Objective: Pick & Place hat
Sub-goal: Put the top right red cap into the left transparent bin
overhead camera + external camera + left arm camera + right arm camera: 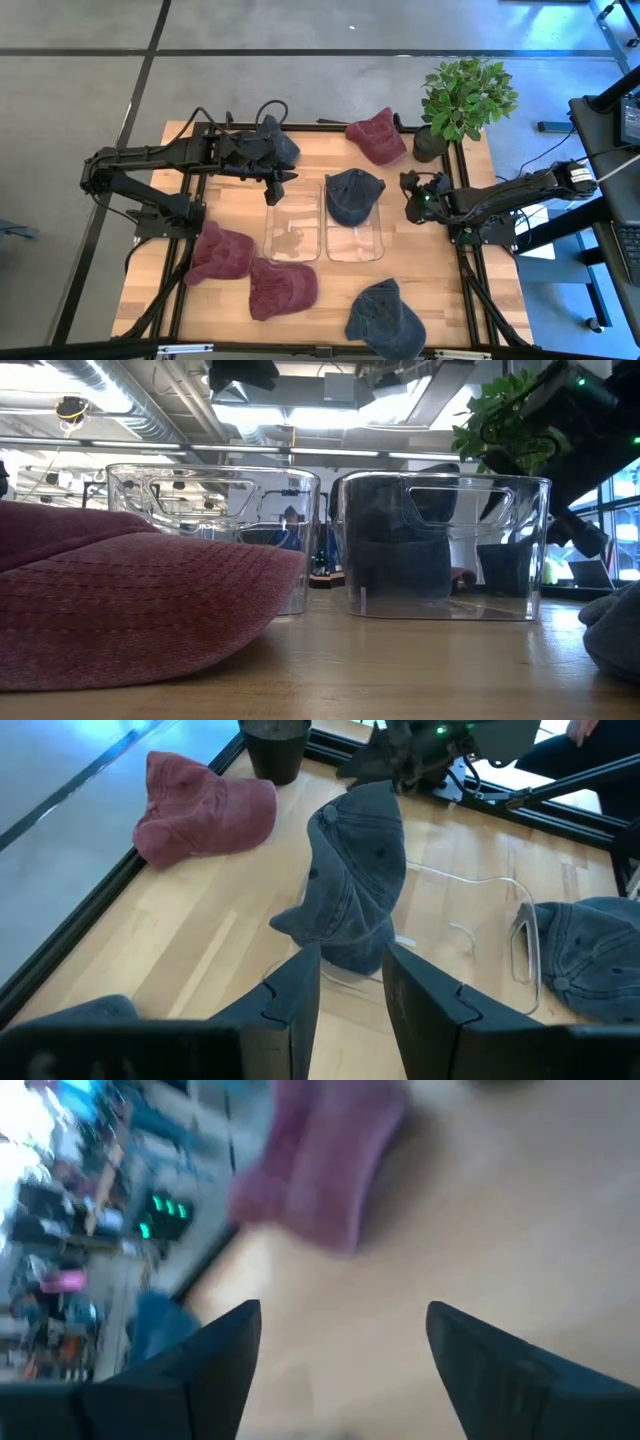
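A dark blue hat (353,196) sits in the right clear bin (372,250), bunched up and rising above its rim; the left wrist view also shows this blue hat (355,880). The left clear bin (292,228) holds no hat. My left gripper (277,195) hangs open over the left bin's far edge, fingers slanting down to the right, its own view showing the gap (352,995) with nothing in it. My right gripper (408,196) is open just right of the right bin and also holds nothing; its fingers stand wide apart (345,1350).
Loose hats lie on the wooden table: red ones at the far edge (377,136) and near left (220,252) (282,288), blue ones under the left arm (280,145) and at the near edge (385,318). A potted plant (462,95) stands at the far right corner.
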Controlling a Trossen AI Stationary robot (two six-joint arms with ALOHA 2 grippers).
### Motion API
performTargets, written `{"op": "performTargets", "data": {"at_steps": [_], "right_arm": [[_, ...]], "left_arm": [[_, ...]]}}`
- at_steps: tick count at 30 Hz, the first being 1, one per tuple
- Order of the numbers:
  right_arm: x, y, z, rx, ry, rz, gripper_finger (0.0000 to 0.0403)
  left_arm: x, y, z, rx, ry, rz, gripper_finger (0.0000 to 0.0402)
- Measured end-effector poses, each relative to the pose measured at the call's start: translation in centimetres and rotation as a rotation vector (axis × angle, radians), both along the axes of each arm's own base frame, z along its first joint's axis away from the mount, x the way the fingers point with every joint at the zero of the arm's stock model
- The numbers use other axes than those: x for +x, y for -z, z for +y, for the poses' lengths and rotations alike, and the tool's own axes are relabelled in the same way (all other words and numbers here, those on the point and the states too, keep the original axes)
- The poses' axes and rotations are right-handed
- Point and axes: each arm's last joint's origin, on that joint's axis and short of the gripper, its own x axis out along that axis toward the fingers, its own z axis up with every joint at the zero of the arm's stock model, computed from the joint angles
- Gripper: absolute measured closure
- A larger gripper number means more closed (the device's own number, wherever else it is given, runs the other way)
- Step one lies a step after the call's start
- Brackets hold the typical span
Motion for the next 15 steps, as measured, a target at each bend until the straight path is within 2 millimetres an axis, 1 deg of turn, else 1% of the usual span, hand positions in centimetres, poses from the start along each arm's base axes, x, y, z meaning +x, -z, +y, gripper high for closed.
{"op": "performTargets", "data": {"at_steps": [2,6,10,15], "right_arm": [[-0.2,0.1,-0.5,-0.015,0.038,0.020,0.0116],[-0.2,0.2,-1.5,0.042,0.077,0.017,0.0122],[0.5,0.2,-2.4,0.046,0.124,-0.039,0.0130],[1.6,0.9,-3.8,0.064,0.131,-0.021,0.0140]], "left_arm": [[0.1,0.1,0.0,-0.001,0.001,0.003,0.0294],[0.3,0.2,-0.2,-0.005,0.015,0.008,0.0292],[0.5,0.4,-0.3,-0.006,0.021,0.017,0.0295],[0.6,0.5,-0.3,0.008,0.031,0.024,0.0292]]}}
